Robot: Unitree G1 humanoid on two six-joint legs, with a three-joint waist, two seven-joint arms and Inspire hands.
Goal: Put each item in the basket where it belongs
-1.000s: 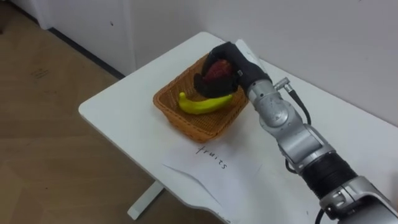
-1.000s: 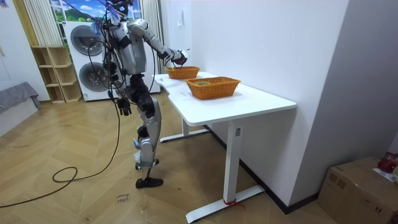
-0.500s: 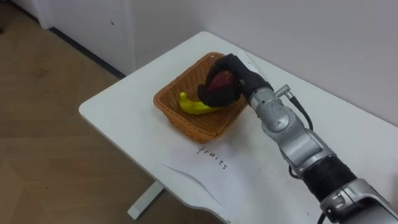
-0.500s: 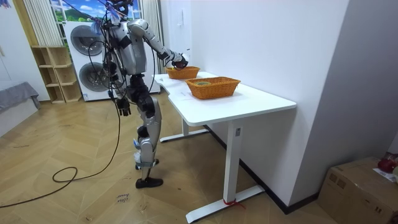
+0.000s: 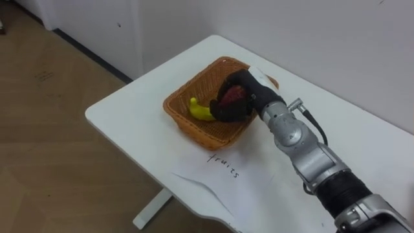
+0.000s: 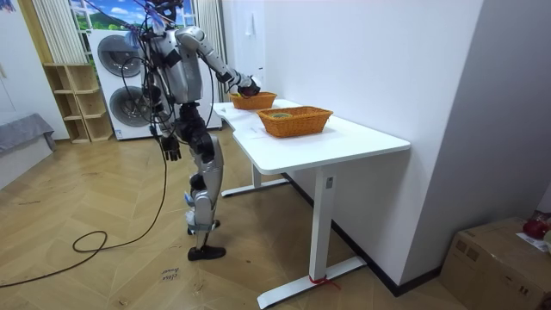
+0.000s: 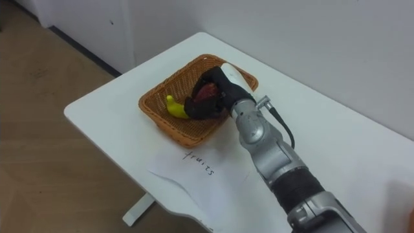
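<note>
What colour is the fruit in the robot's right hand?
Dark red. The fruit, gripped by the right hand inside the basket, shows best in the left eye view.

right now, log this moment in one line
right hand: shut on red fruit, inside wicker basket | banana: in basket beside hand | left hand: at side | fruit: not released

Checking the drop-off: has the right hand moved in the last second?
Yes. The right hand, shut on the red fruit, has sunk deeper into the basket, now over the banana.
</note>
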